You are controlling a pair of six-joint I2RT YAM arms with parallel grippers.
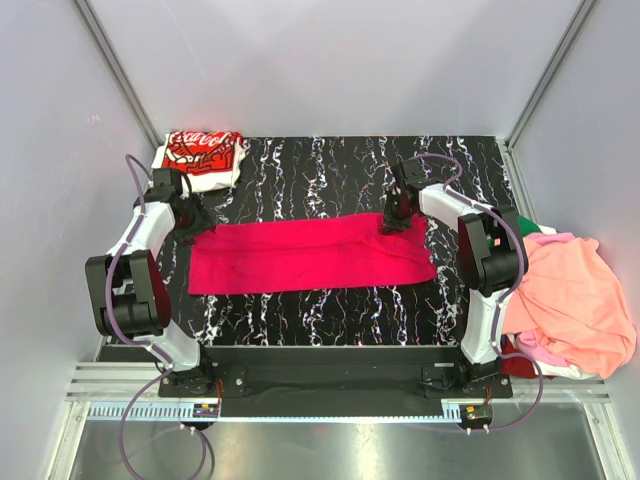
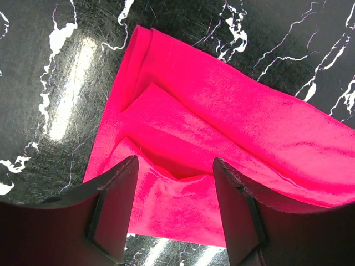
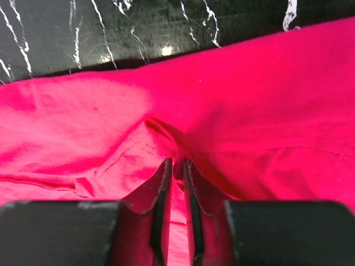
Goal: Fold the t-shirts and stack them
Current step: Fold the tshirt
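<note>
Pink shirt (image 1: 310, 255): folded into a long strip across the middle of the tabletop (image 1: 330, 170).
Left arm (image 1: 135, 270): elbow bent, left pincer (image 2: 175, 166) released over the shirt's left end.
Right arm (image 1: 485, 250): reaching to the far right corner, right pincer (image 3: 175, 164) grasping a pinch of cloth.

Probably a robotics lab cell: plain pale walls (image 1: 330, 60) at twelve o'clock, aluminium posts (image 1: 117, 65) at ten and two.

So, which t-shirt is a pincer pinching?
The crimson t-shirt mid-table: the right pincer is shut on it. The white one and the heap lie apart.
</note>
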